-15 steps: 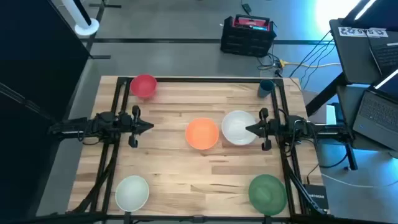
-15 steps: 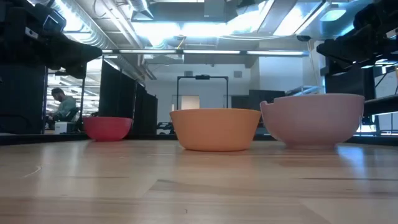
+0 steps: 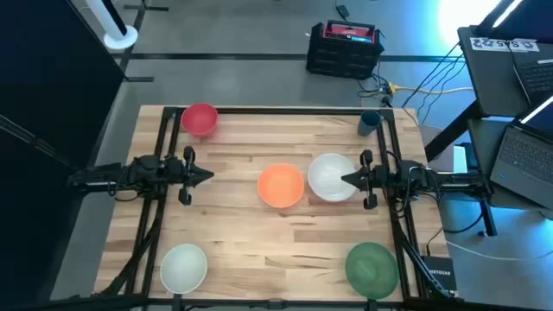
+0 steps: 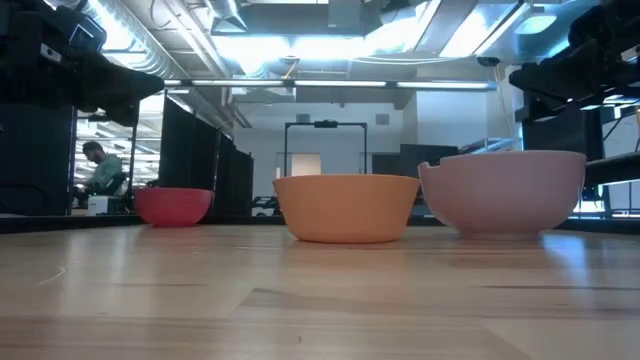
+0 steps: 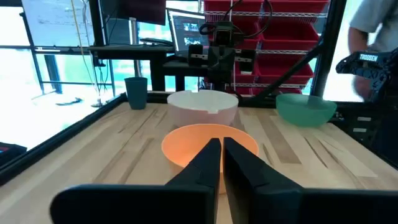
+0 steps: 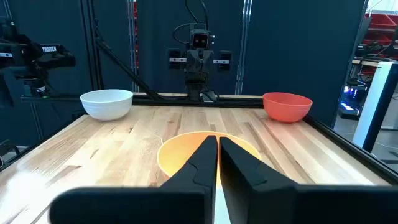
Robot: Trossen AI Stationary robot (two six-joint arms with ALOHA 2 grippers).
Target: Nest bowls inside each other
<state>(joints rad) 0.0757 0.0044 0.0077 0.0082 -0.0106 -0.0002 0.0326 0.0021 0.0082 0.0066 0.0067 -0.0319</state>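
Five bowls stand on their bases on the wooden table: red (image 3: 200, 119) at the far left, orange (image 3: 281, 186) in the middle, white (image 3: 330, 177) right beside it, pale mint (image 3: 183, 266) at the near left and dark green (image 3: 371, 266) at the near right. My left gripper (image 3: 207, 176) is shut and hovers level to the left of the orange bowl (image 5: 208, 146), pointing at it. My right gripper (image 3: 347, 180) is shut too and hangs above the white bowl's right side, well clear of the white bowl (image 4: 505, 190) in the low view.
A small dark blue cup (image 3: 370, 122) stands at the far right corner. Black frame rails (image 3: 164, 216) run along the table's left and right sides under the arms. Bare wood lies between the bowls along the near middle. A person sits far off in the room (image 4: 100, 165).
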